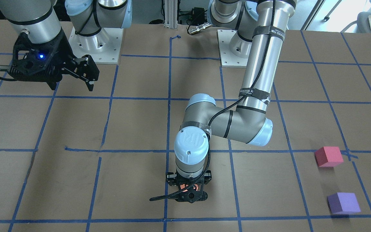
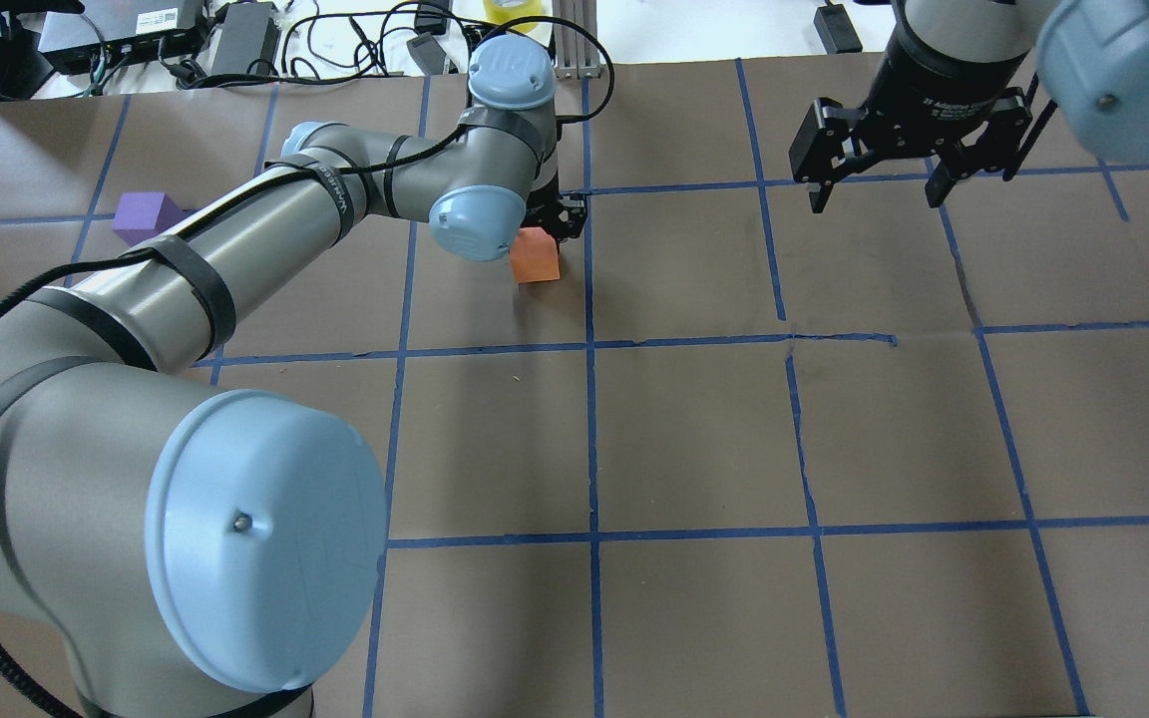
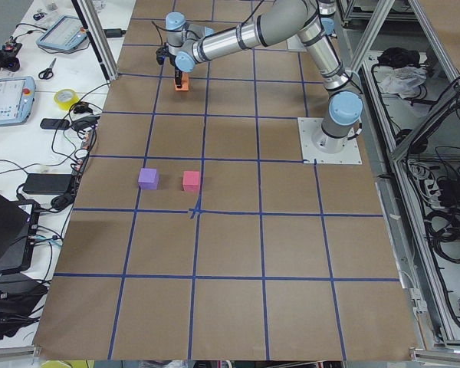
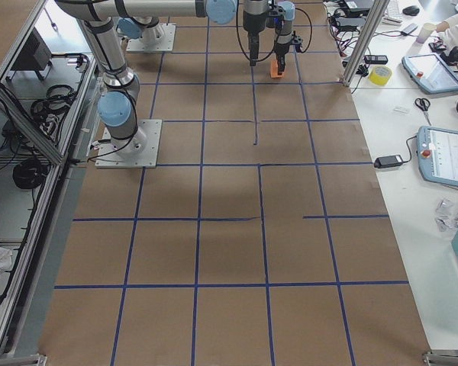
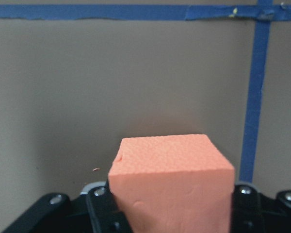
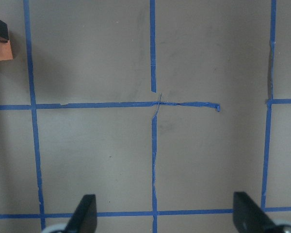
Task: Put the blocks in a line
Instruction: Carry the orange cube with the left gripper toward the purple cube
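An orange block (image 5: 169,165) sits between the fingers of my left gripper (image 2: 557,221), which is shut on it near a blue tape line (image 5: 250,111). The same orange block (image 2: 535,257) shows below the wrist in the overhead view; whether it touches the table I cannot tell. The pinkish-red block (image 1: 328,156) and the purple block (image 1: 343,203) lie in the same grid square, well away from the orange one. My right gripper (image 2: 874,184) hangs open above the table with nothing between its fingers.
Blue tape (image 2: 591,344) divides the brown table into a grid. My left arm (image 2: 265,214) stretches across the left half and hides the pinkish-red block in the overhead view. Tablets, cables and a tape roll (image 3: 65,98) lie on the side bench.
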Motion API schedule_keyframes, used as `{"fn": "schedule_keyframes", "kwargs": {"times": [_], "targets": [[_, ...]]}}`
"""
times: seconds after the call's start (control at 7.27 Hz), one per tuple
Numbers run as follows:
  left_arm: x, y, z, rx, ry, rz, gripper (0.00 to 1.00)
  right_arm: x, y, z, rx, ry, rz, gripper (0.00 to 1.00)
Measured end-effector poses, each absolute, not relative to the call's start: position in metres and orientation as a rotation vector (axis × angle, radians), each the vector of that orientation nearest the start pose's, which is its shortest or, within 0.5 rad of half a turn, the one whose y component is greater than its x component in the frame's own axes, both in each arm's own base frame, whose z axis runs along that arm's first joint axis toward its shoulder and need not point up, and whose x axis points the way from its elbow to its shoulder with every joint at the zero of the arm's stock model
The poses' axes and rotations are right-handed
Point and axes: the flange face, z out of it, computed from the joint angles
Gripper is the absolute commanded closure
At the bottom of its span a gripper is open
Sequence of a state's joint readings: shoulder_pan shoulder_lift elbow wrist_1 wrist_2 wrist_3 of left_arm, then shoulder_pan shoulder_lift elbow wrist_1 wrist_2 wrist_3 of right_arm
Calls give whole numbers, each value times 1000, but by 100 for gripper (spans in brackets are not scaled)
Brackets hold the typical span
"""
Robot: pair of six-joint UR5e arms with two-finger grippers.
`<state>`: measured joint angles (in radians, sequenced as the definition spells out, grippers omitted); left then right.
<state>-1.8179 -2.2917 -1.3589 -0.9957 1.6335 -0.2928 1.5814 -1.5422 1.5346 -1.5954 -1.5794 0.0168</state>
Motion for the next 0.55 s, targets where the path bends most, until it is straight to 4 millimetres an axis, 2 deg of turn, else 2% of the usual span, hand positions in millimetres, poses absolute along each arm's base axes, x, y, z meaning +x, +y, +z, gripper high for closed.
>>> {"fn": "schedule_keyframes", "kwargs": {"times": [0.14, 0.28, 0.55], "targets": [[-271, -681, 209, -85, 3089, -117, 100, 139, -503, 497, 9, 3137, -58, 0], [-226, -681, 215, -65, 3076, -75, 100, 140, -499, 500, 9, 3128, -67, 0], [-109, -669, 225, 24, 3042, 20, 100, 140, -491, 502, 11, 3123, -41, 0]]}}
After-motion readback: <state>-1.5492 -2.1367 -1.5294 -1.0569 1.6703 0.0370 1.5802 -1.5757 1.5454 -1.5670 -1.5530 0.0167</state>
